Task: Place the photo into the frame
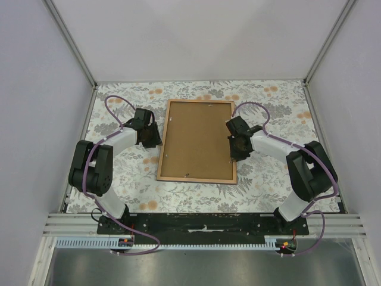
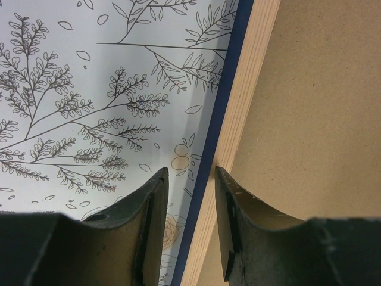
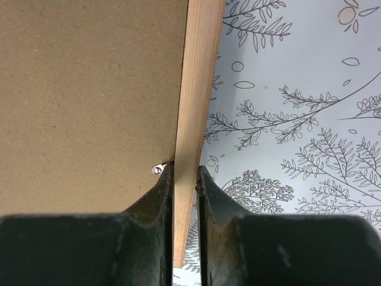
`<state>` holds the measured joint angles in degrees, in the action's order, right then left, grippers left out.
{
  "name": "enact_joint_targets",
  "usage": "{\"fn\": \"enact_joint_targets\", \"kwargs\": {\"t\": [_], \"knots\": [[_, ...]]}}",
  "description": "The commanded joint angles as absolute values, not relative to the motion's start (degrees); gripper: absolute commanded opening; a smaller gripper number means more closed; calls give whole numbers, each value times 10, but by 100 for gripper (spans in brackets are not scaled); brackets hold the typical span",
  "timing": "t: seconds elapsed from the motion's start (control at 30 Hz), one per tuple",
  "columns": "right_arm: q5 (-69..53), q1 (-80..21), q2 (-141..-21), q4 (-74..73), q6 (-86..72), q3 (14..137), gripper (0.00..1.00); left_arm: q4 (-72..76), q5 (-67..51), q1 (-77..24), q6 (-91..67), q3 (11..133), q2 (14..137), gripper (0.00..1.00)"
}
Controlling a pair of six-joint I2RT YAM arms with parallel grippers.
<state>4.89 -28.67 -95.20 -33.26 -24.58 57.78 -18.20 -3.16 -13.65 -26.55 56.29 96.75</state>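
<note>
Lying frame (image 1: pixel 196 179): flat and back up at the middle of the table (image 1: pixel 262 185), long sides running from near edge to far edge, light wood rails showing, dark blue front edge against the cloth.
backing panel (image 1: pixel 197 140): brown fibreboard, seated inside the frame's rails, covers the whole opening.
metal tab (image 3: pixel 158 169): small, at the panel's right edge, just beside the right rail.
right gripper (image 3: pixel 186 170): at the frame's right long rail, fingers pinched tight on the wood from both sides.
left gripper (image 2: pixel 190 176): at the left long rail, jaws partly apart and straddling it, cloth visible in the gap, nothing clamped.
table cover: floral-print cloth under everything.
</note>
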Motion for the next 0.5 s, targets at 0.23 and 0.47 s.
{"fn": "enact_joint_targets", "kwargs": {"t": [0.23,0.47], "knots": [[66,-296,-930,-353,-252,611,38,-192,-12,-142,-262,549,969,43],[87,-266,-961,-352,-252,698,61,-195,-16,-142,-258,554,969,43]]}}
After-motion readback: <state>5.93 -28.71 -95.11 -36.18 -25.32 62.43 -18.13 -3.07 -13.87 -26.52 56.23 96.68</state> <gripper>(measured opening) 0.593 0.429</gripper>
